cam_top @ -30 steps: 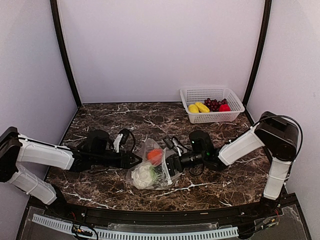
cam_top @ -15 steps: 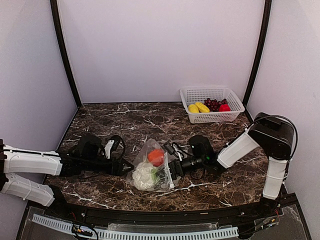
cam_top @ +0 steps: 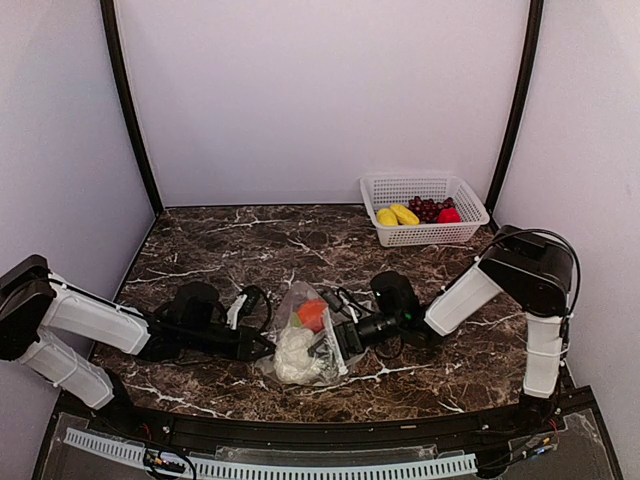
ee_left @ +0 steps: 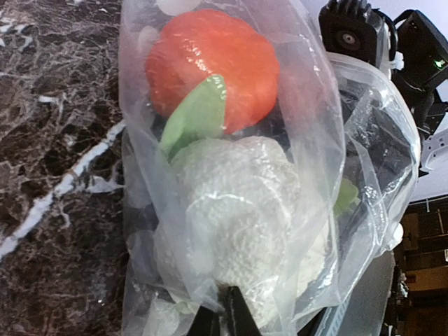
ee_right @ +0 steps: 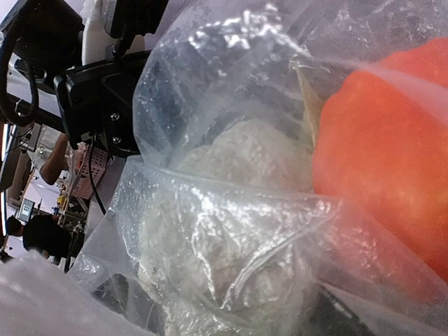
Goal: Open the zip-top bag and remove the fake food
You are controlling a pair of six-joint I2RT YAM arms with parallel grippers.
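The zip-top bag point(cam_top: 305, 328) lies on the marble table between my two arms, clear and crumpled. Inside it are fake food pieces: an orange-red fruit with a green leaf point(ee_left: 210, 66) and a white cauliflower point(ee_left: 238, 210). My left gripper point(ee_left: 225, 311) is shut on a fold of the bag's plastic just below the cauliflower, at the bag's left edge point(cam_top: 266, 346). My right gripper point(cam_top: 333, 340) is pressed into the bag's right side. In the right wrist view the plastic drapes over the right gripper point(ee_right: 231, 308), and its dark fingers show far apart through the plastic.
A white lattice basket point(cam_top: 470, 222) stands at the back right, holding yellow pieces point(cam_top: 397, 215), dark grapes point(cam_top: 425, 208) and a red piece point(cam_top: 449, 215). Pale walls close in the table on three sides. The arm bases sit along the near edge.
My left gripper drew back to the left with open jaws, then returned to the bag's left edge and shut on the plastic. The right gripper pushed slightly further into the bag.
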